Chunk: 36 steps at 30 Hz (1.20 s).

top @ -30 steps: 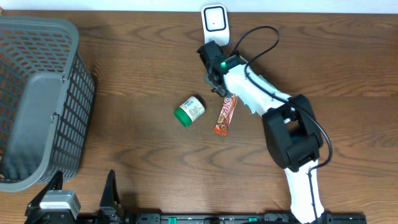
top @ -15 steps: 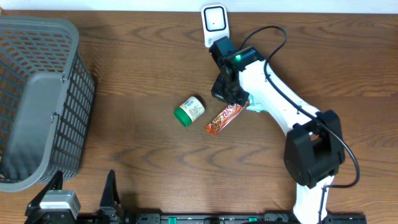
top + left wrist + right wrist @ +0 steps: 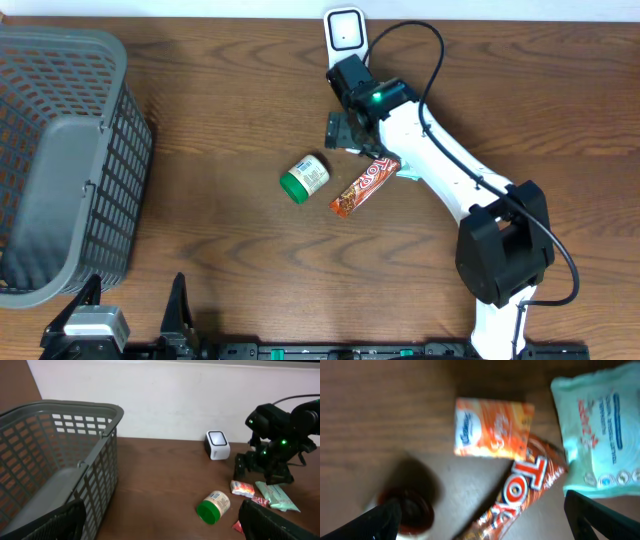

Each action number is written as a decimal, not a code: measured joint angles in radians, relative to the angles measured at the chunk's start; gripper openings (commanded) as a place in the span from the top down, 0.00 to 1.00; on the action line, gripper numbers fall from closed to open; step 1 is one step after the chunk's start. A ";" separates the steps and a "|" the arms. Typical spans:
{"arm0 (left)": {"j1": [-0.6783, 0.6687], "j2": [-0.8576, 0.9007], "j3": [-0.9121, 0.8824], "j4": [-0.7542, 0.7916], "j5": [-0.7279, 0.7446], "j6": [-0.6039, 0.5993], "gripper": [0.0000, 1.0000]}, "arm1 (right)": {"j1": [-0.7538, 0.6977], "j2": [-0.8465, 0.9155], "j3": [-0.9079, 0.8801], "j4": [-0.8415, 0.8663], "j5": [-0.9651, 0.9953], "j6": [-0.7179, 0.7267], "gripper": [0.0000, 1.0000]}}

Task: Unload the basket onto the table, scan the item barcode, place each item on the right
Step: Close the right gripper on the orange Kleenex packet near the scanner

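Overhead, a white scanner (image 3: 344,33) is seen at the far edge of the counter (image 3: 220,90). The bar (image 3: 365,186), orange with red lettering, is found lying flat on the counter on the near side of the scanner. It is set on a slant, with one end pointed back toward the scanner and the other pointed away.

The right tool (image 3: 350,132) is placed between the scanner and the bar, close to the bar's nearer end. In the right wrist view its fingers (image 3: 375,520) are shown spread far apart at the two lower corners. The bar is seen on the wood beneath them, and nothing is gripped, so the right tool is released.

Beside the bar, a little further from the scanner and to its left overhead, a bottle (image 3: 304,178) with a green cap is laid on its side. An orange tissue pack (image 3: 492,427) and a pale green wipes pack (image 3: 600,435) are made out only from the wrist cameras. They lie just by the bar's end that points toward the scanner. Whether they touch the bar cannot be told.

A grey basket (image 3: 60,150) is stood well apart from the scanner, at the counter's left end.

The left tool (image 3: 165,522) is kept far from the scanner, at the near edge. Its fingers are spread wide and nothing is held.
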 measured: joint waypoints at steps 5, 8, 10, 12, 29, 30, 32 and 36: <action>0.000 0.000 0.000 0.000 0.000 0.000 0.02 | -0.006 0.029 -0.001 0.014 0.035 0.042 0.01; 0.000 0.000 0.000 0.000 0.000 0.000 0.02 | -0.007 0.055 -0.008 0.011 0.042 0.050 0.07; 0.000 0.000 0.000 0.000 0.000 0.000 0.02 | -0.007 0.063 -0.011 0.005 0.045 0.054 0.19; 0.000 0.000 0.000 0.000 0.000 0.000 0.02 | -0.007 0.065 -0.011 0.002 0.048 0.058 0.39; 0.000 0.000 0.000 0.000 0.000 0.000 0.02 | 0.005 0.095 -0.035 0.036 0.063 0.072 0.01; 0.000 0.000 0.000 0.000 0.000 0.000 0.02 | 0.006 0.098 -0.037 0.048 0.063 0.072 0.01; 0.000 0.000 0.000 0.000 0.000 0.000 0.02 | 0.006 0.101 -0.039 0.075 0.066 0.072 0.01; 0.000 0.000 0.000 0.000 0.000 0.000 0.02 | 0.006 0.104 -0.039 0.109 0.080 0.072 0.01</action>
